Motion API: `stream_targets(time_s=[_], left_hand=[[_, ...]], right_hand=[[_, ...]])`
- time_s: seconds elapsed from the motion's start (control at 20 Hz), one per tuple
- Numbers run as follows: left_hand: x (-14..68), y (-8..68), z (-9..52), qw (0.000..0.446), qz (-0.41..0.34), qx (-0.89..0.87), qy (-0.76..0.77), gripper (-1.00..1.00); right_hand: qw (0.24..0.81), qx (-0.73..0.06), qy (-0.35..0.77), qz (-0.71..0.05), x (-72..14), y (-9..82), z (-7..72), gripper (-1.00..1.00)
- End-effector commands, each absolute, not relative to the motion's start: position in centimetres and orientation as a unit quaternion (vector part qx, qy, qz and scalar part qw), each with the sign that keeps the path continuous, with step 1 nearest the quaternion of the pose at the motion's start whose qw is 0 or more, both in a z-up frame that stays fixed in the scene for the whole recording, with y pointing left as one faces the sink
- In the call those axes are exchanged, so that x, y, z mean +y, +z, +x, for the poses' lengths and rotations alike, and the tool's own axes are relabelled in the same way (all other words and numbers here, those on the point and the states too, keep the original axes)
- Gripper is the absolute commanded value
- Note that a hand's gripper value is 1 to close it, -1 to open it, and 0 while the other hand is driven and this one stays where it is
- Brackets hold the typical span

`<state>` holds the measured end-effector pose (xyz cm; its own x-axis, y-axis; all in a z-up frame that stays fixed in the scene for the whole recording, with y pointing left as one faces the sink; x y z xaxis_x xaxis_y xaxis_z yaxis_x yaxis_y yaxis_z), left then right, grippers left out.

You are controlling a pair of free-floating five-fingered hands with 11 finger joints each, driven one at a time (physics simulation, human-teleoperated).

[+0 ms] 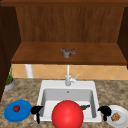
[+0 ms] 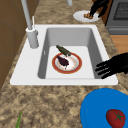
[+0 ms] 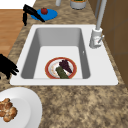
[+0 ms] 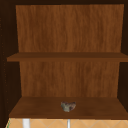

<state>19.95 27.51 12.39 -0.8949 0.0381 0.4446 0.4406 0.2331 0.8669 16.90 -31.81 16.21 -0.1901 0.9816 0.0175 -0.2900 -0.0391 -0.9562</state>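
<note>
The left hand (image 1: 36, 110) hovers with fingers spread and straight at the sink's (image 1: 45, 85) front left corner, just beside the blue plate (image 1: 17, 110) carrying a tomato (image 1: 16, 108). The right hand (image 1: 105, 110), fingers relaxed, is at the white plate (image 1: 121, 113) with a pastry (image 1: 115, 116) on the bench (image 1: 25, 91).

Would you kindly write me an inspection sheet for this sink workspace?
Surface: speckled stone counter around a white sink.
Job's things: blue plate with a tomato; white plate with a brown pastry.
Clutter: red-rimmed plate in the sink holding a cucumber and an eggplant; potted plant; small grey object on the lower shelf.
Hands: left hand beside the blue plate, fingers straight; right hand at the white plate's edge.
Cables: nothing seen.
Surroundings: faucet, wooden shelves, red ball.
</note>
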Motion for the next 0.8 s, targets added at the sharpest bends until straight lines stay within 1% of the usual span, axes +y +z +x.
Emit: stream_targets(time_s=[0.0,0.1,0.4,0.55,0.75], left_hand=[[27.5,12.4,20.0,0.168,-0.156,-0.767,-0.599,0.0],[27.5,12.4,20.0,0.167,-0.152,-0.769,-0.598,0.0],[27.4,12.3,20.0,0.165,-0.143,-0.772,-0.597,0.0],[27.4,12.3,20.0,0.164,-0.14,-0.773,-0.597,0.0],[27.4,12.3,20.0,0.164,-0.138,-0.774,-0.596,0.0]], right_hand=[[0.514,-0.463,0.624,-0.365,-31.8,16.2,16.9,-1.0],[0.506,-0.463,0.636,-0.353,-30.4,16.2,18.1,-1.0],[0.508,-0.457,0.64,-0.351,-28.1,14.8,20.2,-1.0],[0.526,-0.442,0.634,-0.354,-26.2,13.2,22.8,-1.0],[0.526,-0.439,0.636,-0.354,-24.3,12.1,26.2,-1.0]])
